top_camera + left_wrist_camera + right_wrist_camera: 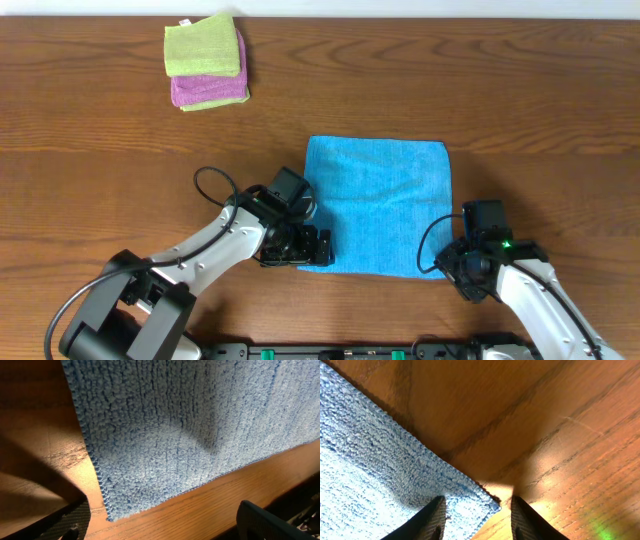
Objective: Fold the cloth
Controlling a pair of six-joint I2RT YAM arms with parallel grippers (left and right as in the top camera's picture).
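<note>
Cloth (pixel 378 205) flat and unfolded on table (pixel 520 90), lower centre of overhead frame. Left gripper (pixel 312 246) at lower left corner of cloth, jaws spread wide, nothing pinched. In its wrist view, corner flat on the wood inside the gap, just beside the finger at lower left of frame, well off centre. Right gripper (pixel 476 510) at lower right corner of cloth, jaws likewise apart, straddling only the very tip of the corner, nothing held. Stack (pixel 206 62) of folded cloths at upper left of overhead frame, well apart, no concern. Judged step: closing on both near corners ahead of a fold toward top of frame. Risks, as judged: right side worst, with so little fabric between the fingers, a thin bite liable to slip out on lifting, one side raised alone, fold skewed. Left side: off-centre corner, chance of one finger pushing it along and bunching it rather than gripping. Fingers low to the wood on both sides, possible scraping or a pinch of pile only, corner dropped midway. Uneven lift between the two sides: twisted cloth, edges not meeting. Fingertip height over table not readable from these views
</note>
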